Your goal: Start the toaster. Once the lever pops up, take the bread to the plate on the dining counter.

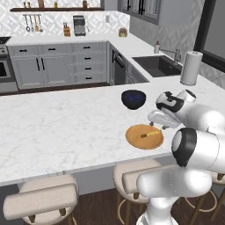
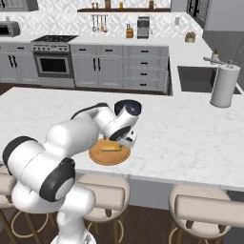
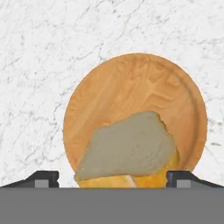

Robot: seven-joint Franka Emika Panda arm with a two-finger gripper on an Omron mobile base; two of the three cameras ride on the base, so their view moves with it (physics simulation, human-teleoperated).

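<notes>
The bread (image 3: 131, 146), a pale tan slice, is tilted up on edge over the round orange-brown plate (image 3: 131, 87) near the front edge of the white marble dining counter (image 1: 66, 127). My gripper (image 3: 113, 178) hovers just above the slice, open, with one fingertip on each side and neither touching it. From the base cameras the bread (image 1: 150, 133) is tilted over the plate (image 1: 136, 139) under my gripper (image 1: 156, 127). From the other side the bread (image 2: 110, 148), the plate (image 2: 106, 157) and my gripper (image 2: 119, 143) sit the same way. The toaster is out of view.
A dark blue bowl (image 1: 133, 99) stands on the counter just behind the plate. A paper towel roll (image 1: 191, 67) stands by the sink (image 1: 158, 65) at the right. Beige stools (image 1: 41, 197) line the counter's near side. A coffee machine (image 1: 79, 24) sits on the back counter.
</notes>
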